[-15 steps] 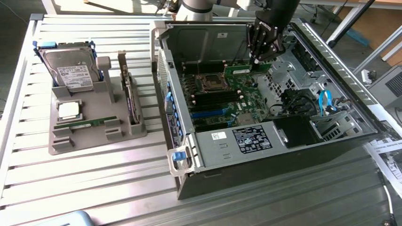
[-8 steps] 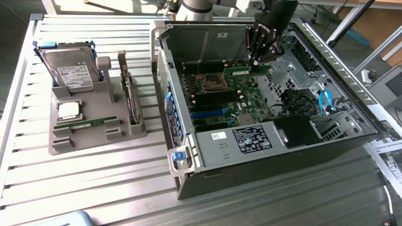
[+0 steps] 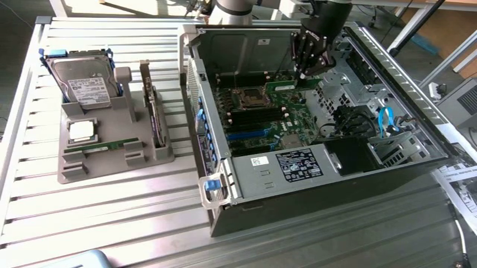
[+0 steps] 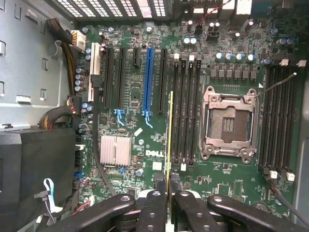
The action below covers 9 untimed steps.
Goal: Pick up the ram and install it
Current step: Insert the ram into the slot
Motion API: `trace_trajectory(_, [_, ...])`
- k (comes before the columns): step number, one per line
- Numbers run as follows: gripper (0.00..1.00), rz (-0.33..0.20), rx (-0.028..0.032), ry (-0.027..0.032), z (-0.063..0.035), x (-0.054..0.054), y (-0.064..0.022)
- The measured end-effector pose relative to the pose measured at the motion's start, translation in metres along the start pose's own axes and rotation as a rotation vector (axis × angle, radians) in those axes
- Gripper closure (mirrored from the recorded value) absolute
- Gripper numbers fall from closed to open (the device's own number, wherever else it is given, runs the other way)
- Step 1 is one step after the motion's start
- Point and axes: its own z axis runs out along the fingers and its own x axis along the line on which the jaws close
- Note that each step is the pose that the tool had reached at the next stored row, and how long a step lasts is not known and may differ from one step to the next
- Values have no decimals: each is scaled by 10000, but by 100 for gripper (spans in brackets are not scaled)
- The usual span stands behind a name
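- The pincer is clenched on the ram. Its dark fingers pinch the two flat faces, so the contact edge is free to point down at the board.
- The ram hangs inside the open computer case, above the motherboard and apart from it. In the exterior view it is at about one o'clock from the picture's middle.
- In that view the empty CPU socket lies at roughly eight o'clock from the stick.
- The stick is held on edge with its long side about level. In the wrist view it runs parallel to the black memory slots just beside the socket. I judge this pose is for lining it up with a slot; it is not seated.
- The case lies on its side on the worktop with the board facing up, which allows a reach from above.
- The ram looks like a long, narrow, thin green strip in the exterior view. In the wrist view it is edge-on, a fine yellow-green line; its chips cannot be made out.
- A similar green stick rests in the grey holder at nine o'clock, well apart from the case.
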Motion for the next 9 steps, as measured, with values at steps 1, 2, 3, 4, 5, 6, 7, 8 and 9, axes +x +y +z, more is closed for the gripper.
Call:
trace_trajectory(1, [86, 1, 0, 0, 6, -1, 0])
trace_trajectory(2, [86, 0, 0, 0, 12, -2, -1])
trace_trajectory(3, [86, 1, 0, -1, 20, -4, -1])
trace_trajectory(4, [86, 0, 0, 1, 24, -5, -1])
trace_trajectory(5, [86, 1, 0, 0, 28, -6, -1])
trace_trajectory(6, [86, 1, 0, -1, 34, -7, -1])
trace_trajectory(7, [86, 1, 0, -1, 38, -8, -1])
trace_trajectory(8, [86, 1, 0, -1, 43, -8, -2])
trace_trajectory(9, [86, 1, 0, -1, 48, -9, -2])
